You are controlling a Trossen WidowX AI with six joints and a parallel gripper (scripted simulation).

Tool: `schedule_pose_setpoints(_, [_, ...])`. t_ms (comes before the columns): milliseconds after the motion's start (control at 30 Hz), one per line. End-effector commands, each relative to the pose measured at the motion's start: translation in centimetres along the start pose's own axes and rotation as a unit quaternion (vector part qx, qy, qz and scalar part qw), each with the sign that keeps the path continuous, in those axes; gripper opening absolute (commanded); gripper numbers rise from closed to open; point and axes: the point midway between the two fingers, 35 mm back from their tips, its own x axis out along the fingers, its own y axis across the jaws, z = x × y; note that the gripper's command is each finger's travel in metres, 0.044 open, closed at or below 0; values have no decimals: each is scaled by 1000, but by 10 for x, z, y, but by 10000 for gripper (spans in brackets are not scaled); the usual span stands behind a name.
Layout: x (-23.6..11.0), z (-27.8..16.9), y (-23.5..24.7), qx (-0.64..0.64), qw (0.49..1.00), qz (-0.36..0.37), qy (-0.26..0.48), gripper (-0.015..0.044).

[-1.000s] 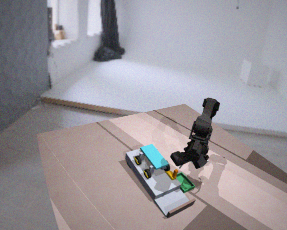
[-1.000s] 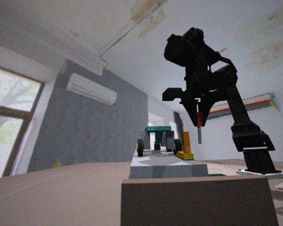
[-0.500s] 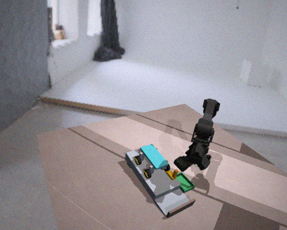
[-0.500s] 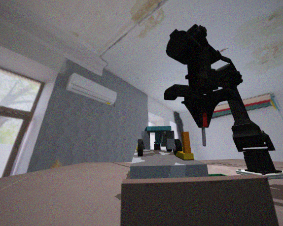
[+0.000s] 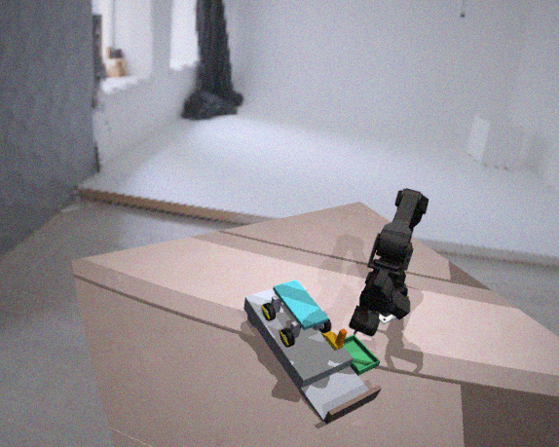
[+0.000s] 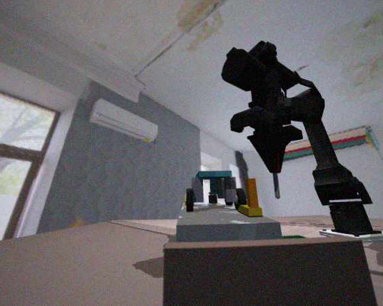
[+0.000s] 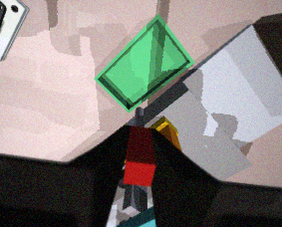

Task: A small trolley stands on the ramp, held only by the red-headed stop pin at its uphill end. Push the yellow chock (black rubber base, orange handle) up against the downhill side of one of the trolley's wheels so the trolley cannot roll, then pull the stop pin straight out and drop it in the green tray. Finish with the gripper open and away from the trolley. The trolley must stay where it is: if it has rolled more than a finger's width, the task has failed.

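My gripper is shut on the red-headed stop pin, grey shaft pointing down. It hangs above the table beside the ramp, at the near corner of the green tray. The trolley, with a cyan deck and yellow-hubbed wheels, stands on the grey ramp. The yellow chock with its orange handle sits on the ramp against the downhill side of the trolley's wheel nearest the tray.
A brown lip closes the ramp's low end. The arm's white base plate stands on the table behind the tray. The table's edges drop off well away from the ramp's low end.
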Motion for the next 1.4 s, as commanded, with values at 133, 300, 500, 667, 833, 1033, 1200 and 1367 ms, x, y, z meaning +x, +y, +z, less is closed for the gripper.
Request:
schedule_pose_setpoints(133, [-2,-2,2,-118,993,-19,-19,0])
schedule_pose_setpoints(300, [-2,-3,2,-193,980,-30,-29,0])
schedule_pose_setpoints(500, [-2,-4,3,-282,958,-45,-37,0])
schedule_pose_setpoints(667, [-2,-5,3,-354,932,-60,-42,0])
schedule_pose_setpoints(833, [-2,-6,3,-421,903,-75,-44,0])
schedule_pose_setpoints(1033, [-2,-6,3,-430,898,-77,-44,0])
schedule_pose_setpoints(1200, [3,-2,7,-430,898,-77,-44,0])
schedule_pose_setpoints(1367, [16,7,14,-430,898,-76,-45,0])
